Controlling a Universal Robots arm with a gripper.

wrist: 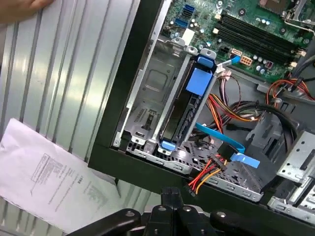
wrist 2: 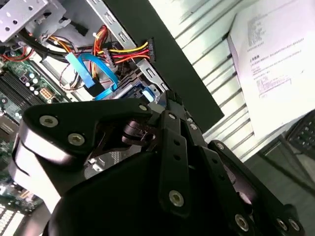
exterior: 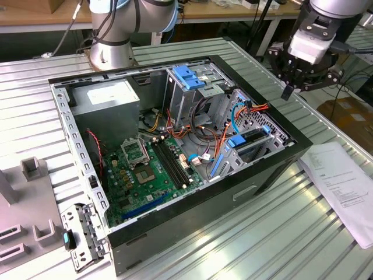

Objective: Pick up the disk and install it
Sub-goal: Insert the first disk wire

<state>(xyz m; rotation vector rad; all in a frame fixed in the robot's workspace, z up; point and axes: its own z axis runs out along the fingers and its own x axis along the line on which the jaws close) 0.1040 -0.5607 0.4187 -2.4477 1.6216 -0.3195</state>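
Observation:
The disk (exterior: 252, 140) stands on edge in the lower drive bay at the exterior view's right end of the open computer case (exterior: 192, 224), held between light-blue rails. In the first wrist view the disk (wrist: 189, 110) sits in its metal slot with a blue tab on its top. My gripper (exterior: 287, 89) hangs in the air above and beyond the case's right wall, apart from the disk. Its black fingers (wrist 2: 170, 101) are drawn together with nothing between them. The fingertips (wrist: 170, 192) point down at the case's rim.
A printed paper sheet (exterior: 344, 181) lies on the slatted table right of the case. Inside are the motherboard (exterior: 151, 169), a grey power supply (exterior: 108, 99), a metal cage with a blue latch (exterior: 189, 76) and loose cables (exterior: 242, 111). The arm's base (exterior: 113, 52) stands behind.

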